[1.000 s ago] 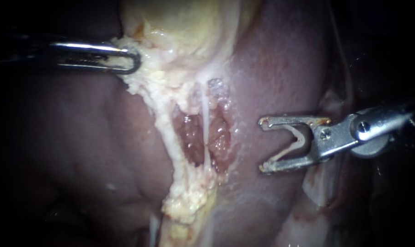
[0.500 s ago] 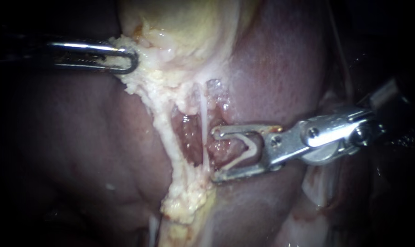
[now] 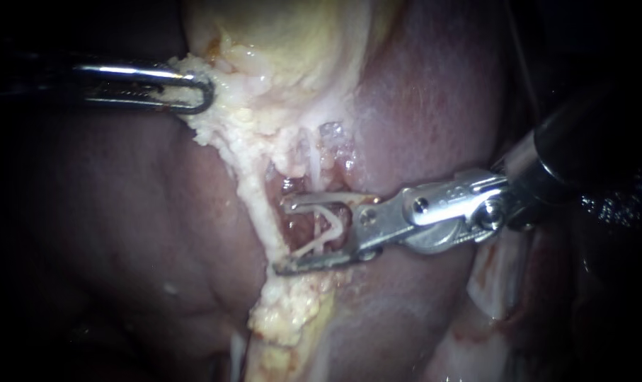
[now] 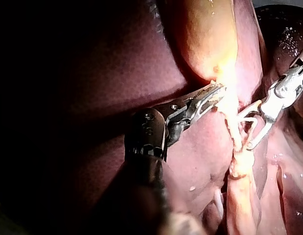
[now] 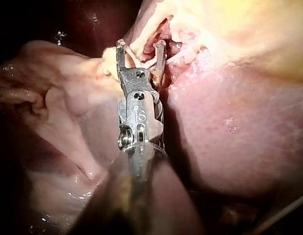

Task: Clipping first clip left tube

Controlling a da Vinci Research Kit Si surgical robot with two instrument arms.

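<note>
Clip (image 3: 329,228) lying crosswise to a thin tube (image 3: 313,166), its open end toward the view's left.
My left instrument (image 3: 206,92) has its jaws clamped on pale fatty tissue (image 3: 228,117) at the gallbladder's (image 3: 292,42) edge. Further right the tube runs top to bottom beside the liver (image 3: 434,99). My right instrument's (image 3: 282,235) wide-spread jaws straddle it, holding the V-shaped clip's two legs.

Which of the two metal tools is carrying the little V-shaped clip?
The right instrument, entering from the right: the pale clip sits between its spread jaws. The left instrument only grips pale fatty tissue.
</note>
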